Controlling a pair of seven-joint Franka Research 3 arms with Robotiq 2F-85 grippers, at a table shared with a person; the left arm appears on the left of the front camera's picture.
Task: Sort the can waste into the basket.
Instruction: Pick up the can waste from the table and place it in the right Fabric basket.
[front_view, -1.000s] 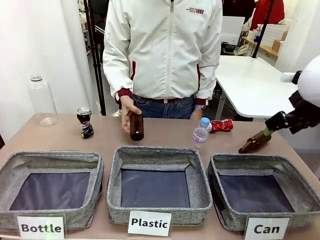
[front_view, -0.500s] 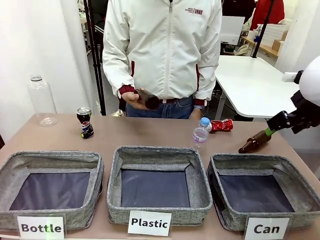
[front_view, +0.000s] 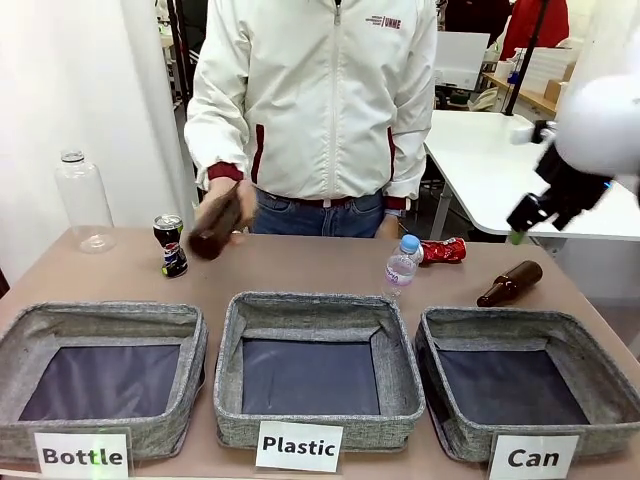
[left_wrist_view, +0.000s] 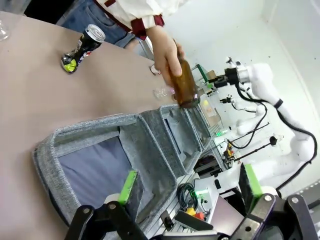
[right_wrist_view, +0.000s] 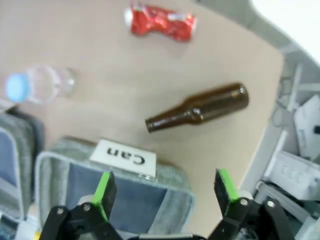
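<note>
A crushed shiny red can (front_view: 443, 250) lies on the table behind the basket (front_view: 497, 324) labelled "Can". The same red can (right_wrist_view: 161, 22) lies at the top of the right wrist view, beyond the basket (right_wrist_view: 173, 176) and its label. A black can (front_view: 171, 244) stands upright at the far left, also seen in the left wrist view (left_wrist_view: 82, 44). My right gripper (front_view: 520, 228) hangs open in the air above the table's right end, its pads (right_wrist_view: 104, 192) spread with nothing between them. My left gripper (left_wrist_view: 189, 183) is open and empty off to the left of the row of baskets.
A person's hand (front_view: 232, 205) holds a brown bottle (front_view: 214, 226) tilted beside the black can. Another brown bottle (front_view: 510, 283) lies behind the Can basket. A small plastic bottle (front_view: 402, 264) stands mid-table and a large clear one (front_view: 82, 200) at far left. Baskets labelled "Bottle" (front_view: 100, 318) and "Plastic" (front_view: 310, 305) stand alongside.
The person lifted the brown bottle off the table and carried it to picture left, near the black can. My right arm moved away from the lying bottle.
</note>
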